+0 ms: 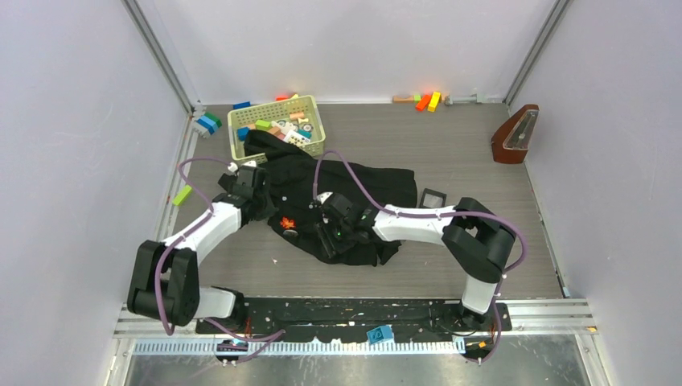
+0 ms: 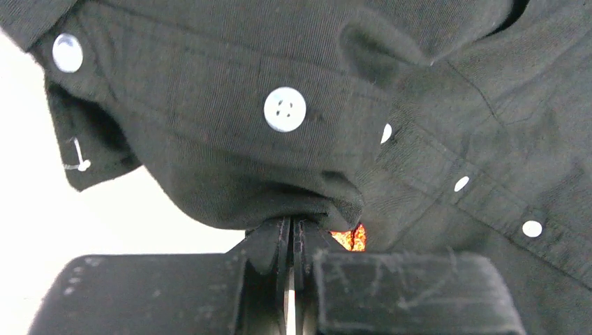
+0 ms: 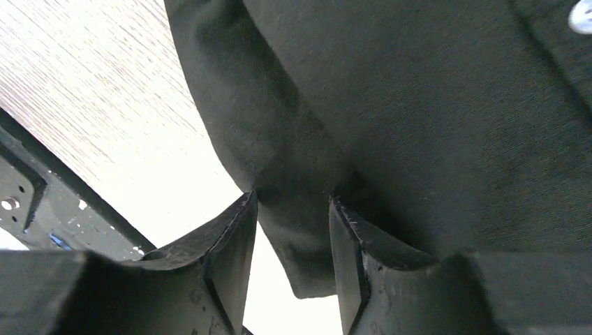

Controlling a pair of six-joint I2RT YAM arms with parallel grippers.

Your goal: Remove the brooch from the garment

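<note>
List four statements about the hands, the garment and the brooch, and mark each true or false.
1. The left hand is shut on a fold of the garment. True.
2. The brooch is off the garment. False: it sits on the cloth, right beside the left hand's fingers.
3. The right hand has a fold of garment between its fingers. True.
4. The garment's buttons are black. False: they are white.
</note>
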